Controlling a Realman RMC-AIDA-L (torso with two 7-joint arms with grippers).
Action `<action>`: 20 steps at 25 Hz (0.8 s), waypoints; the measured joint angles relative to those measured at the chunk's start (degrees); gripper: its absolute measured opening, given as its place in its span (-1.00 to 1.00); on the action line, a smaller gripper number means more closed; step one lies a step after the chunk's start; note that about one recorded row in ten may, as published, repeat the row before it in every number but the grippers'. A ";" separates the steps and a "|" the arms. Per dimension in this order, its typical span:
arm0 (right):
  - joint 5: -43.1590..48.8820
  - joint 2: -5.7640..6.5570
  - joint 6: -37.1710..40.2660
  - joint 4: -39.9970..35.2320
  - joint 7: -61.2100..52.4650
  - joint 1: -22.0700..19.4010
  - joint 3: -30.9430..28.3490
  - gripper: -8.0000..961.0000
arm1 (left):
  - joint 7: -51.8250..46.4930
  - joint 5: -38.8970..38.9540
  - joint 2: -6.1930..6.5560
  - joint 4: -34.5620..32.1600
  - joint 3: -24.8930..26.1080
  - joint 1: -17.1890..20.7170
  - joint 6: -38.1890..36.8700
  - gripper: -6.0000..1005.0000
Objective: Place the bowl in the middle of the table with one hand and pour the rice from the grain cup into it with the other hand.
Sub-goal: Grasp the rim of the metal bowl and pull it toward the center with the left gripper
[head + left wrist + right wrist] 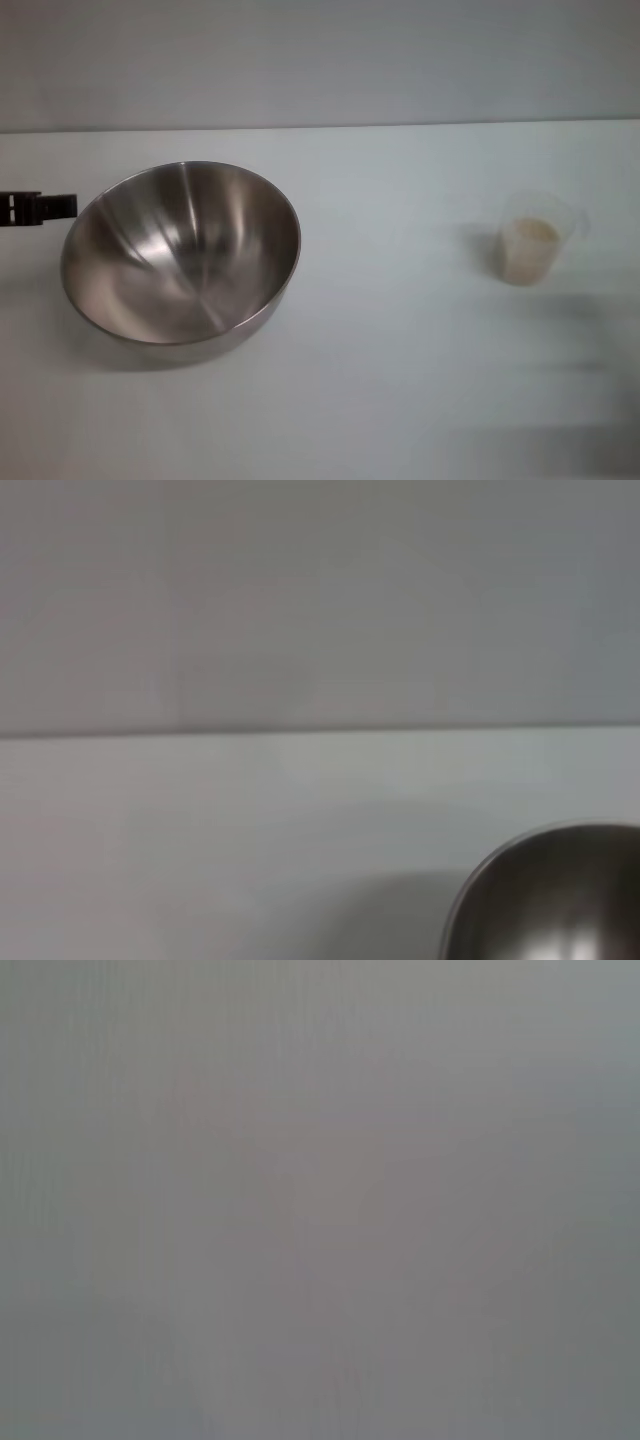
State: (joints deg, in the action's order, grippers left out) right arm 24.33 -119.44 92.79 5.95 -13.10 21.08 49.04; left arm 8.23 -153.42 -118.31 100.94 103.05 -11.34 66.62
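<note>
The bowl (180, 255) is a large shiny steel one on the left part of the white table (400, 380), with its opening facing up. Its rim also shows in the left wrist view as the bowl (560, 900). My left gripper (40, 208) is a black piece reaching in from the left edge, right at the bowl's left rim; I cannot tell whether it holds the rim. The grain cup (535, 245), small and clear, stands upright on the right, apart from the bowl. The rice (530, 250) fills roughly half of it. My right gripper is out of view.
A grey wall (320, 60) runs behind the table's far edge. White tabletop lies between bowl and cup. The right wrist view shows only a plain grey surface.
</note>
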 joint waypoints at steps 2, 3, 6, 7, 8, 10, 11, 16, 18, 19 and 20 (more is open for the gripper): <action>0.01 0.00 -0.02 -0.22 0.00 0.02 0.01 0.38 | -0.53 -1.65 -0.03 -0.44 -0.26 -0.41 0.74 0.50; 0.01 0.00 -0.16 -0.40 0.00 0.02 0.01 0.38 | -1.29 -3.31 -0.10 -1.18 -0.58 -1.01 1.37 0.49; 0.02 0.00 -0.47 -0.56 0.00 0.01 0.01 0.38 | -1.80 -3.94 -0.13 -1.98 -0.72 -1.53 1.82 0.48; 0.02 0.00 -0.59 -0.64 0.01 -0.01 0.01 0.38 | -1.95 -4.01 -0.14 -2.45 -0.80 -1.75 1.96 0.48; 0.02 -0.01 -0.76 -0.70 0.01 -0.05 0.01 0.38 | -1.96 -4.02 -0.15 -2.84 -0.90 -1.91 2.00 0.48; 0.02 0.00 -0.83 -0.73 0.00 -0.06 0.00 0.38 | -1.98 -4.02 -0.16 -3.66 -1.24 -2.31 2.00 0.47; 0.02 -0.01 -0.92 -0.81 0.00 -0.09 -0.02 0.38 | -1.98 -4.00 -0.16 -4.01 -1.36 -2.49 1.98 0.47; 0.02 0.00 -1.24 -1.07 0.00 -0.24 0.03 0.38 | -2.06 -4.07 -0.24 -6.71 -2.13 -4.04 1.69 0.46; 0.02 -0.01 -1.26 -1.07 0.00 -0.25 0.01 0.38 | -2.08 -4.11 -0.27 -8.44 -2.17 -4.92 1.54 0.45; 0.02 -0.01 -1.26 -1.07 0.00 -0.25 0.01 0.38 | -2.08 -4.11 -0.27 -8.44 -2.17 -4.92 1.54 0.45; 0.02 -0.01 -1.26 -1.07 0.00 -0.25 -0.02 0.38 | -2.08 -4.10 -0.26 -8.93 -2.17 -5.12 1.42 0.45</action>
State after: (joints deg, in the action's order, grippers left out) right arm 24.35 -119.44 91.54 4.88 -13.09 20.83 49.01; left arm 6.16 -157.52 -118.57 92.01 100.88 -16.46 68.04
